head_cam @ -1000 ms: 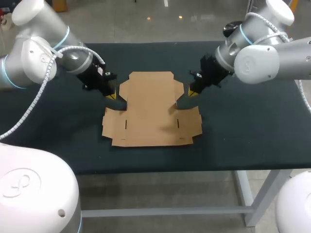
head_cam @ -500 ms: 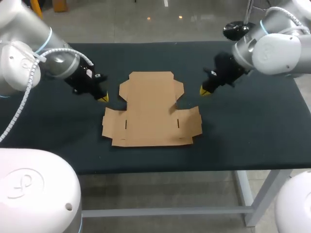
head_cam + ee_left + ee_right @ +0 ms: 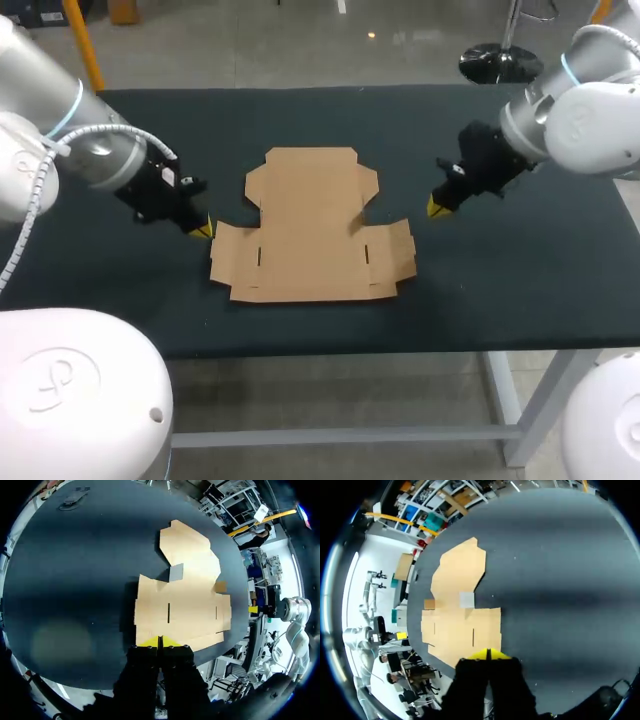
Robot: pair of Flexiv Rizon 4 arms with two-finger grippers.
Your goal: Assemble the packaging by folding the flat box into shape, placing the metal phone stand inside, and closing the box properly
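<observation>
Cardboard box (image 3: 312, 225) lay flat and unfolded in the middle of the table (image 3: 520, 270), so folding, loading and closing all seemed left to do. The phone stand showed on the table. The left gripper (image 3: 201, 229) and right gripper (image 3: 436, 206) flanked the box, fingers pressed together, holding nothing.

The left end effector (image 3: 203, 229) and right end effector (image 3: 437, 206) point inward, both closed.
</observation>
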